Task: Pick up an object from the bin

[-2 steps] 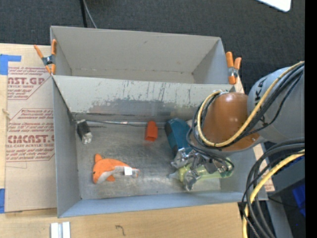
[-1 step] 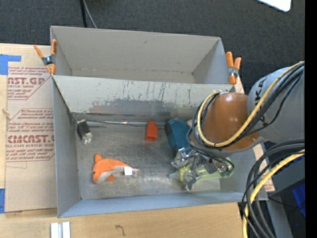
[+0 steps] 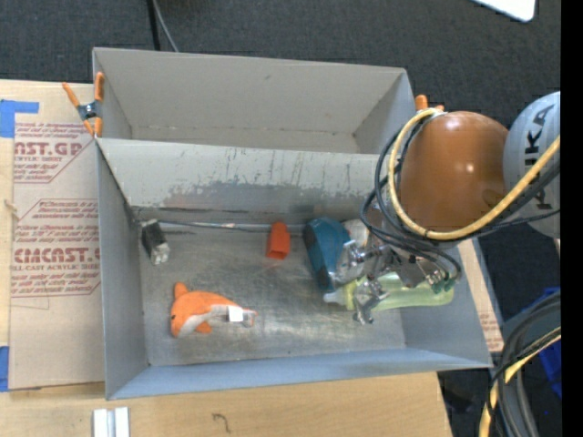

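Seen from above, the end effector sits low at the right side of the bin. It is over a pale green elongated thing, just beside a teal block. The orange wrist cover hides much of it, so I cannot tell whether it is clenched or released.

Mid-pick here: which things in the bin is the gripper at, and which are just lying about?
In play: gripper; pale green flat plastic piece beneath it; teal-blue rounded plastic thing beside it.
Lying about: small orange cylinder; orange-and-white soft toy; thin grey rod with dark head.
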`<state>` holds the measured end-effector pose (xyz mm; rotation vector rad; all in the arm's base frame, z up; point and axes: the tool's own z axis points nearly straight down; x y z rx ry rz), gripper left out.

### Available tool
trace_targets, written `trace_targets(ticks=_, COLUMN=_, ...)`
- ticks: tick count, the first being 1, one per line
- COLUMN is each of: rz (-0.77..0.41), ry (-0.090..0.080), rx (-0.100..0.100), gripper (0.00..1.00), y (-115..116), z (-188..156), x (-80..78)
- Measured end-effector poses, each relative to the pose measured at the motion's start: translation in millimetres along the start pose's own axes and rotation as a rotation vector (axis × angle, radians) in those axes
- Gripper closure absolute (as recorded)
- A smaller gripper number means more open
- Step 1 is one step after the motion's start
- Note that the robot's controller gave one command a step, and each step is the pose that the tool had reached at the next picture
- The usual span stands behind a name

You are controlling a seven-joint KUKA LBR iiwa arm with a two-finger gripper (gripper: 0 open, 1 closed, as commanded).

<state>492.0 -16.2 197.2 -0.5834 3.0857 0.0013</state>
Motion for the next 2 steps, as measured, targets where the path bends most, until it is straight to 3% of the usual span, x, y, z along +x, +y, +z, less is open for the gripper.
trace_targets(ticks=1, rz=0.000, ry=0.000, rx=0.000, gripper=1.00, y=0, z=0, x=0.0)
trace_targets(ticks=2, rz=-0.137, ry=0.007, rx=-0.004, gripper=1.00, y=-6, z=-21, x=-0.6)
